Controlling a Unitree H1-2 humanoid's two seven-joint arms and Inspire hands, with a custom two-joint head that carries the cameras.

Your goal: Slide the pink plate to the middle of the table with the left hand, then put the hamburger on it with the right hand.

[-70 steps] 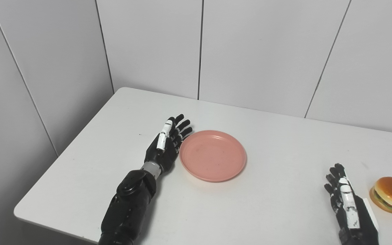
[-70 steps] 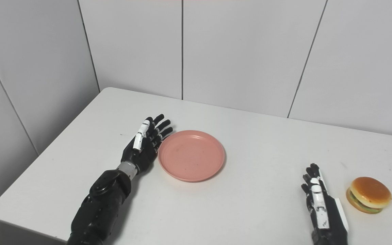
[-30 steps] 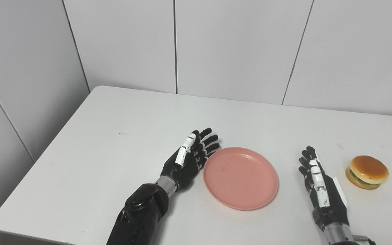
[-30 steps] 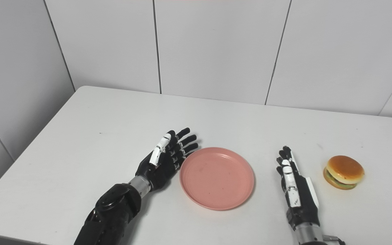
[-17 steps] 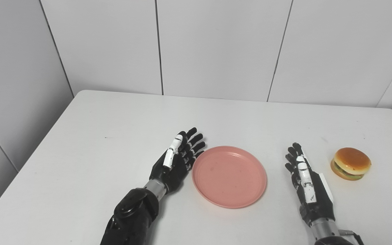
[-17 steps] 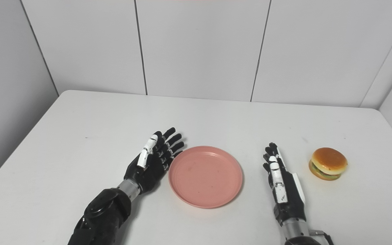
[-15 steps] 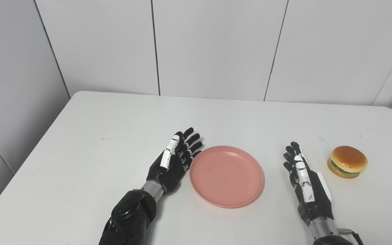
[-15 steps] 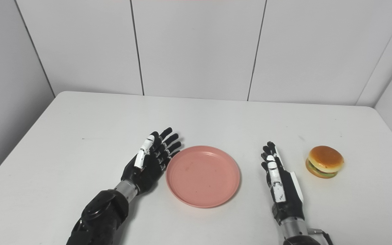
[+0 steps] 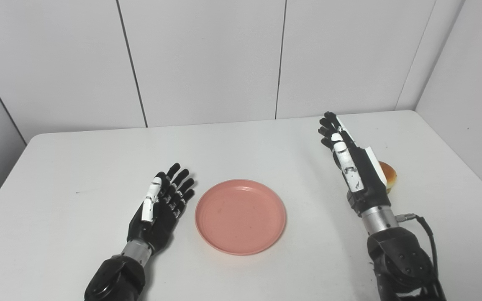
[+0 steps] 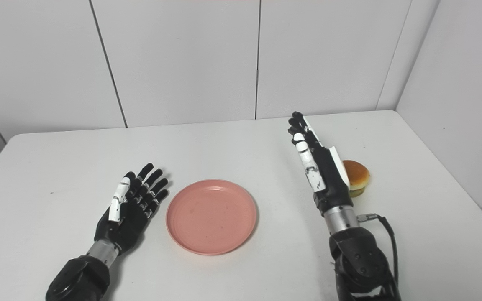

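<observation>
right hand (image 10: 322,169) open, raised | burger (image 10: 356,177) just beside, at its 3 o'clock | plate (image 10: 211,216) mid-table | left hand (image 10: 130,207) open, empty

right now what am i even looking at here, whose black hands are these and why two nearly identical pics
They belong to a humanoid robot standing at a white table. The two pictures come from two cameras side by side on its head, so they show one scene from slightly different spots. The left hand lies open beside a pink plate, apart from its rim. The right hand is raised, open, and holds nothing. Behind it sits a toy hamburger, partly hidden. The plate is empty.
</observation>
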